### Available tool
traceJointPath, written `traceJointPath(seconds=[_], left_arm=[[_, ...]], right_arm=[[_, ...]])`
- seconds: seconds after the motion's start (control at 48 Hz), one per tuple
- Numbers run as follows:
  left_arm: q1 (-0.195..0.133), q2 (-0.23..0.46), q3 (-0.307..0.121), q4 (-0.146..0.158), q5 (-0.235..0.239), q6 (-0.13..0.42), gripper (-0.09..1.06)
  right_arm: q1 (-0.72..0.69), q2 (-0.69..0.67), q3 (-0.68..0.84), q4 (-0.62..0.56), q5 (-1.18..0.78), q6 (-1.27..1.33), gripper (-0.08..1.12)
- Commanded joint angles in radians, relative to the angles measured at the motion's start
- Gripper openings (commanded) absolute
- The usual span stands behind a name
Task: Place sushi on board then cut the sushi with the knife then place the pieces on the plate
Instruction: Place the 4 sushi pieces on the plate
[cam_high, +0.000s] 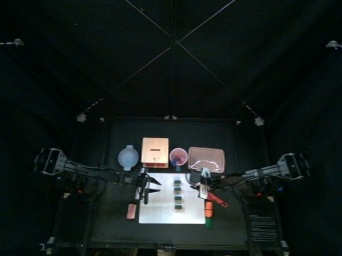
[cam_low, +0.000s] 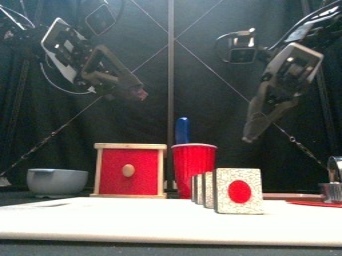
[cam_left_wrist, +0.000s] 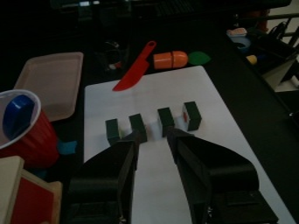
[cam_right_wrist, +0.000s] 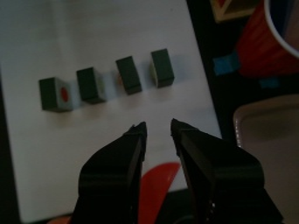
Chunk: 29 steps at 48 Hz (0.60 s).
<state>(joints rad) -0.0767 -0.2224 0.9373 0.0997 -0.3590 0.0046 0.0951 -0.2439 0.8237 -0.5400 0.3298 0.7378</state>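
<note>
Several dark green sushi pieces (cam_high: 174, 197) stand apart in a row on the white cutting board (cam_high: 160, 204); the nearest one shows a red centre (cam_low: 238, 190). A red knife (cam_left_wrist: 135, 68) lies on the board beyond the row. My left gripper (cam_left_wrist: 152, 144) hangs open high and to the left of the pieces (cam_left_wrist: 167, 120), holding nothing. My right gripper (cam_right_wrist: 158, 128) is open over the knife's red blade (cam_right_wrist: 163, 179), beside the row (cam_right_wrist: 128, 74). In the front view both grippers (cam_low: 134, 95) (cam_low: 254, 130) hover clear above the table. The pink plate (cam_high: 207, 158) lies behind the board, bare.
A red cup (cam_low: 194, 165) with a blue knife (cam_low: 183, 130) stands behind the sushi. The wooden box (cam_low: 130, 170) and blue-grey bowl (cam_low: 56, 180) are to its left. An orange and green toy food (cam_left_wrist: 170, 59) lies at the board's edge near the red knife.
</note>
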Motion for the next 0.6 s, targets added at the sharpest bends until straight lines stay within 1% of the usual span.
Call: traceJointPath(seconds=[0.021, 0.208, 0.354, 0.458, 0.604], left_arm=[[0.008, -0.012, -0.003, -0.002, -0.011, 0.002, 0.72], [0.014, -0.009, 0.003, 0.0, -0.011, 0.003, 0.72], [0.015, -0.009, 0.011, 0.017, -0.011, 0.003, 0.72], [0.015, -0.008, 0.017, 0.021, -0.011, 0.005, 0.72], [0.017, -0.009, 0.028, 0.02, -0.011, 0.003, 0.72]], right_arm=[[-0.014, 0.058, -0.084, -0.025, -0.006, -0.008, 0.69], [-0.026, 0.16, -0.17, -0.037, -0.003, -0.008, 0.69], [-0.041, 0.222, -0.21, -0.032, -0.003, 0.0, 0.7], [-0.048, 0.256, -0.23, -0.028, -0.003, -0.006, 0.74], [-0.063, 0.275, -0.244, -0.032, -0.002, -0.008, 0.83]])
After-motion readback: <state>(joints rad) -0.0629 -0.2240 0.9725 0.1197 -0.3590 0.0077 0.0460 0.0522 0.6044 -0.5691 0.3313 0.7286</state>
